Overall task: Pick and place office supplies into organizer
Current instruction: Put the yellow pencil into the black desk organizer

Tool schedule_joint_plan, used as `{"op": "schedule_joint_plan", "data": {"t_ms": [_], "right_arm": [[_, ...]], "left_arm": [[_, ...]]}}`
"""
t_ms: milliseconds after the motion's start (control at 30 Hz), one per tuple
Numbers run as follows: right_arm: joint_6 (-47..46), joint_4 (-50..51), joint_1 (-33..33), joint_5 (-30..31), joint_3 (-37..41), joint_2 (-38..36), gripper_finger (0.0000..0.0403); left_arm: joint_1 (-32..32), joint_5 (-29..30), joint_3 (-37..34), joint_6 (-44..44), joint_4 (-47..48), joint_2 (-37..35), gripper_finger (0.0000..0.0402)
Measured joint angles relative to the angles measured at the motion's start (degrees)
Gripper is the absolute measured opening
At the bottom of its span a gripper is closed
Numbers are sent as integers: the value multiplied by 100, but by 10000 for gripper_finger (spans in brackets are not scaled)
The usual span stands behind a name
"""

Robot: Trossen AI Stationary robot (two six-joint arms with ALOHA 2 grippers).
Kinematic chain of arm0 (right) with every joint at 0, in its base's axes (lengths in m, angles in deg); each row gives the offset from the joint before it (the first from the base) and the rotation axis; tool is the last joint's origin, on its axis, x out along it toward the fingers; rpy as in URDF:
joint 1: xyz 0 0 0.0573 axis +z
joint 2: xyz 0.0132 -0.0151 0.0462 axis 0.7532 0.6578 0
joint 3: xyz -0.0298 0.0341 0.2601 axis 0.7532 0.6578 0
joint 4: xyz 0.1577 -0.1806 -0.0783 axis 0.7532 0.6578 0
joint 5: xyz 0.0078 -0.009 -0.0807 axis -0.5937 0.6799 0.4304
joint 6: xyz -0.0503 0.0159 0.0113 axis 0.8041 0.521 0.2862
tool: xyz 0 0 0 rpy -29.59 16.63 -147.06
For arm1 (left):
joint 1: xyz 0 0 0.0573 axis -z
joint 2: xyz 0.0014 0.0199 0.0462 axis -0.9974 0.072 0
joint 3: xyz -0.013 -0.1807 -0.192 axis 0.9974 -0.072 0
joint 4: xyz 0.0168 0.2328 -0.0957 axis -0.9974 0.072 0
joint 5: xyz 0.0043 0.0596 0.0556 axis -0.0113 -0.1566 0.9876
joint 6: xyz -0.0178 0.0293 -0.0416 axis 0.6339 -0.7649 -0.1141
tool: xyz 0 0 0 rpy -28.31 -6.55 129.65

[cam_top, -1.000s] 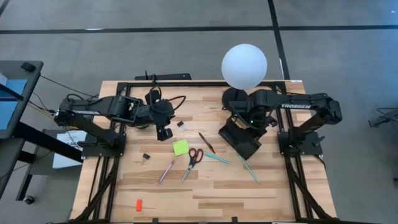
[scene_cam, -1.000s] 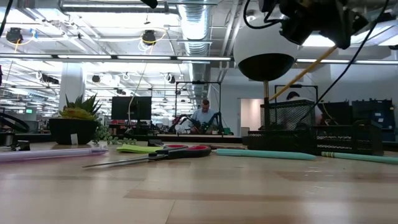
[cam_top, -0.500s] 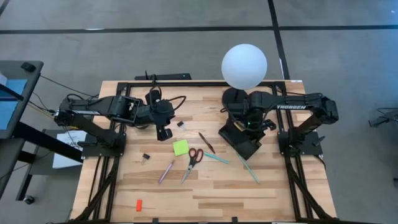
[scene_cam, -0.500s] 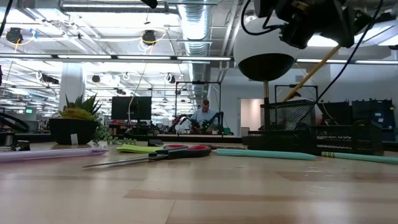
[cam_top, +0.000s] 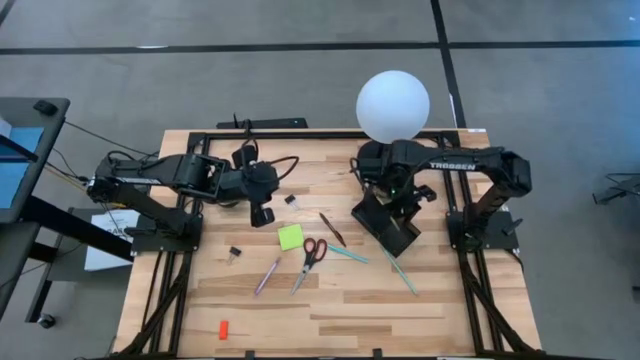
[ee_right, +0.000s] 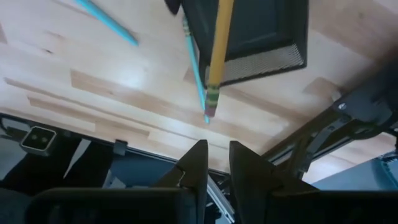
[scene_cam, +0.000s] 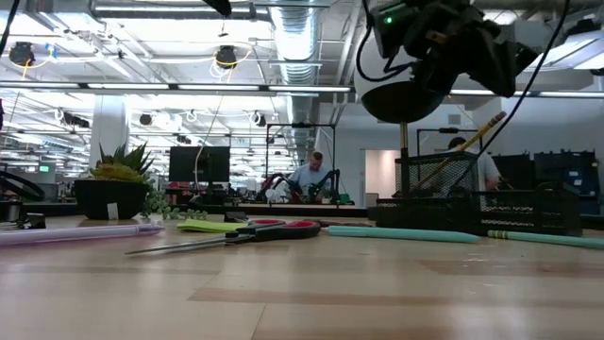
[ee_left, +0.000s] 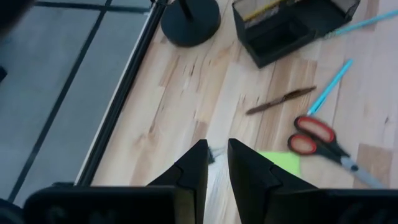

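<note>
The yellow pencil (ee_right: 217, 50) leans in the black mesh organizer (scene_cam: 444, 194); the right gripper (ee_right: 213, 163) hangs above, fingers narrowly parted, empty. A careless retreat could clip it out.

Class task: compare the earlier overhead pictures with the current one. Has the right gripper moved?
Yes. In the high view the right gripper has shifted only slightly, still above the organizer, where the yellow pencil now leans.
</note>
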Motion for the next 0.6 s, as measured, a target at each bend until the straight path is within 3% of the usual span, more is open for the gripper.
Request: {"op": "schedule_joint_plan", "data": {"t_ms": [367,600], "right_arm": [[1127,19,-458,-16,-473,-154,63],[878,0,-17,1659,-839,-766,28]], "left_arm": [[0,152,0,5,236,0,57],[-1,398,217,52,54,-4,57]]}}
